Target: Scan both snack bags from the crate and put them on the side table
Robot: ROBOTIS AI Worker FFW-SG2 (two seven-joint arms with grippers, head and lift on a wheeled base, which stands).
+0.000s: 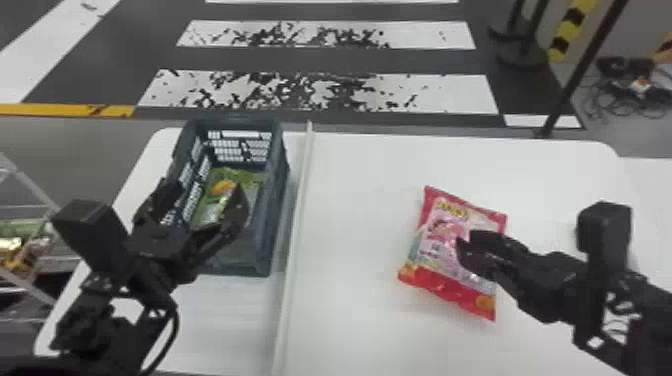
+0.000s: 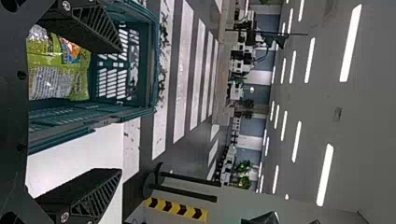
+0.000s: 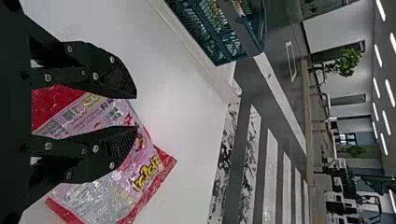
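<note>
Dark floor (image 1: pixel 125 60) bore white stripes (image 1: pixel 450 92), some flecked black. Yellow-and-black guard (image 1: pixel 572 22) stood near tangled cables (image 1: pixel 620 95). Strip lights (image 2: pixel 351 42) lined grey ceiling (image 2: pixel 322 107). Far greenery (image 3: pixel 346 63), probably potted plant.

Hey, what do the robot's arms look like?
The left arm and right arm are black, each with a boxy block. A cable loops beside the left one. The left end effector and right end effector have two black ribbed fingers with silvery screws.
</note>
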